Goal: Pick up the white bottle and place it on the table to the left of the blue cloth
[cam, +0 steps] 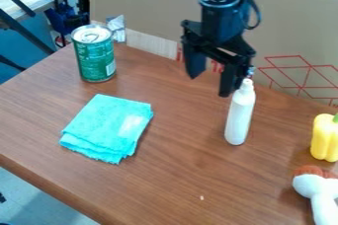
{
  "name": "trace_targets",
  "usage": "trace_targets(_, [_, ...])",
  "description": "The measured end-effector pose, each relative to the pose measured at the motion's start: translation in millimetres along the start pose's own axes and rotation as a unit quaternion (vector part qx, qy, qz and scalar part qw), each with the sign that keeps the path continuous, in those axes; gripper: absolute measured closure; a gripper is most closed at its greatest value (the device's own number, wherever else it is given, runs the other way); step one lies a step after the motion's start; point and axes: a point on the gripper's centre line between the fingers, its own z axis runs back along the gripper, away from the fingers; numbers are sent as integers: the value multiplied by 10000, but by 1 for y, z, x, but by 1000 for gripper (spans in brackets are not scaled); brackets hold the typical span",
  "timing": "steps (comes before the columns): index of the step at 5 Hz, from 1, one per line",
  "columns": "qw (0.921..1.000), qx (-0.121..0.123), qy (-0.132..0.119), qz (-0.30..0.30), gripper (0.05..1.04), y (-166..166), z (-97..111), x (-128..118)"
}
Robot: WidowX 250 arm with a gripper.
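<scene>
White, brown-topped toy (319, 189) lay nearest; the black two-finger gripper (209, 85) hung open and empty near upright white plastic bottle (239, 115), not yet grasped.

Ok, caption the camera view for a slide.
Black end effector open above brown wooden table, near slim white plastic bottle.

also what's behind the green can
Behind the can, a crumpled silvery wrapper shows past its upper right side, with the cardboard at the back. Whatever sits directly behind the can's body is covered by it, so I can't tell.
</scene>
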Motion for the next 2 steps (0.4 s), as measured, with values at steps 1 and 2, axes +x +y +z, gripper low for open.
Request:
trace_targets(1, [9999,-16,-65,-119,82,-5,-4,4])
trace_targets(2, [9997,-82,-170,-153,82,-9,-5,8])
